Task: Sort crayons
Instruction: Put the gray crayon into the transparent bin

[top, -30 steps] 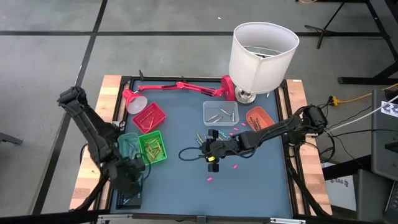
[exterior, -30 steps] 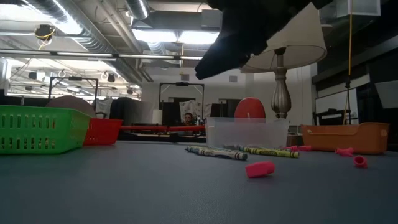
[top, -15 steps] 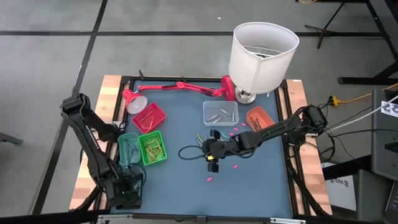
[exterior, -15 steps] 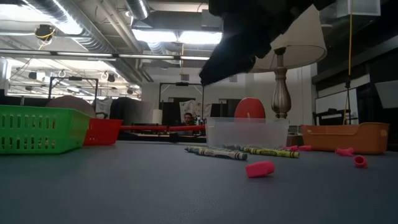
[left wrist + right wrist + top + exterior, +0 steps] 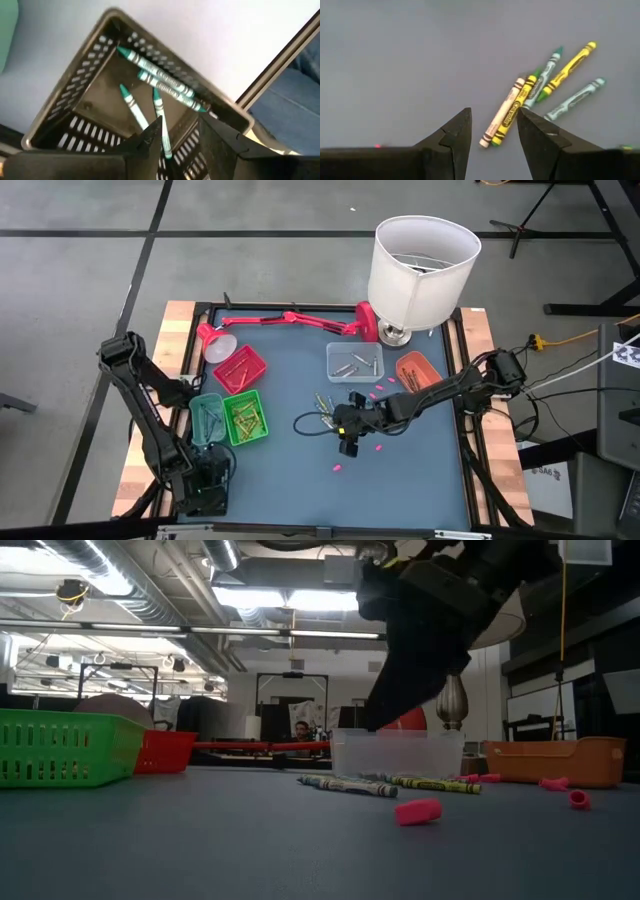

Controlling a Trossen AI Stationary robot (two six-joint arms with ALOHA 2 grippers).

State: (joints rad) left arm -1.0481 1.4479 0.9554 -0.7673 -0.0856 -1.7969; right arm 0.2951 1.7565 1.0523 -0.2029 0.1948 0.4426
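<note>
Several loose crayons [image 5: 540, 95], yellow, green, teal and cream, lie flat in a fan on the blue-grey table top [image 5: 290, 470]; they also show in the high view [image 5: 325, 408] and the low view [image 5: 380, 784]. My right gripper [image 5: 492, 135] hangs open just above their near ends and touches none of them [image 5: 348, 442]. My left gripper [image 5: 182, 132] stands open over a black slotted tray [image 5: 75, 100] at the table's near left corner [image 5: 205, 492]. Several teal crayons [image 5: 160, 82] lie in that tray, one [image 5: 162, 137] right below the fingertips.
At the left stand a red tray [image 5: 240, 367], a green tray [image 5: 245, 418] and a teal tray [image 5: 207, 417], each with crayons. A clear tray [image 5: 355, 361] and an orange tray [image 5: 417, 367] stand behind the loose crayons. A white lamp [image 5: 422, 265], a red desk lamp [image 5: 290, 320], pink bits [image 5: 417, 811].
My left gripper has come down and now stands over the black tray. My right gripper has come down toward the loose crayons, with a small shift toward the table's right edge.
</note>
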